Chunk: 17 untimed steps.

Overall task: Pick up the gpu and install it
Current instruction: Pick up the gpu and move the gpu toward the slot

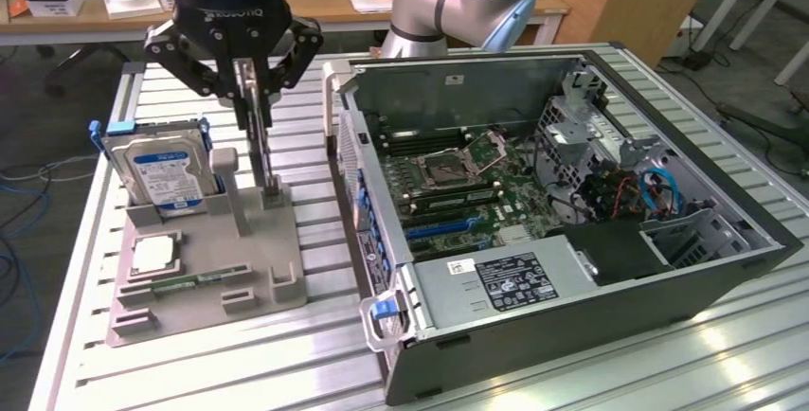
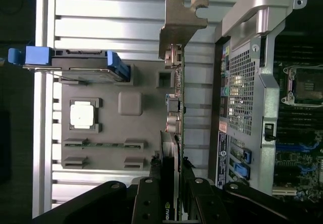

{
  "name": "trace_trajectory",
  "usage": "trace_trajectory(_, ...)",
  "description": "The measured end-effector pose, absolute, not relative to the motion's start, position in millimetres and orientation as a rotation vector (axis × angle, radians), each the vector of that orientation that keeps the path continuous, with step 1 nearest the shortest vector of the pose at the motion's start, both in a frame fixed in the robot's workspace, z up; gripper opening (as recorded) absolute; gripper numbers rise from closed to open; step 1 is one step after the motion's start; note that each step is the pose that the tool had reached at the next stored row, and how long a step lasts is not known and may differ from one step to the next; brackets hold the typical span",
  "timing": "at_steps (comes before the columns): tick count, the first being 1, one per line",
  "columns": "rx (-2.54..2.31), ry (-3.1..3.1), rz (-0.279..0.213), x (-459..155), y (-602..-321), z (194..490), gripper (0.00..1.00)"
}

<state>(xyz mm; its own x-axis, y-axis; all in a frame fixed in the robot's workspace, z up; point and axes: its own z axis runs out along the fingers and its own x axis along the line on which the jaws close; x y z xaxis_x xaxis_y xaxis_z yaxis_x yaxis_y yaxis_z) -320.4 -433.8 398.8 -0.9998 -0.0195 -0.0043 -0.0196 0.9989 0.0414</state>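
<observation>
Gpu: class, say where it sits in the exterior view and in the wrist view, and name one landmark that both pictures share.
Exterior view: the gpu stands edge-on on the grey holder, held in the hand, at the exterior view's left of the case.
Wrist view: the gpu runs edge-on from the hand to its silver bracket, between holder and case.
Shared landmark: the hard drive on the holder.
</observation>
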Motion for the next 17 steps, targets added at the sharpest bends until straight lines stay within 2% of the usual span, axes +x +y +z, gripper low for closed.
trace_trajectory(17, -0.034, 3.137, 0.066, -320, -434, 415, 0.26)
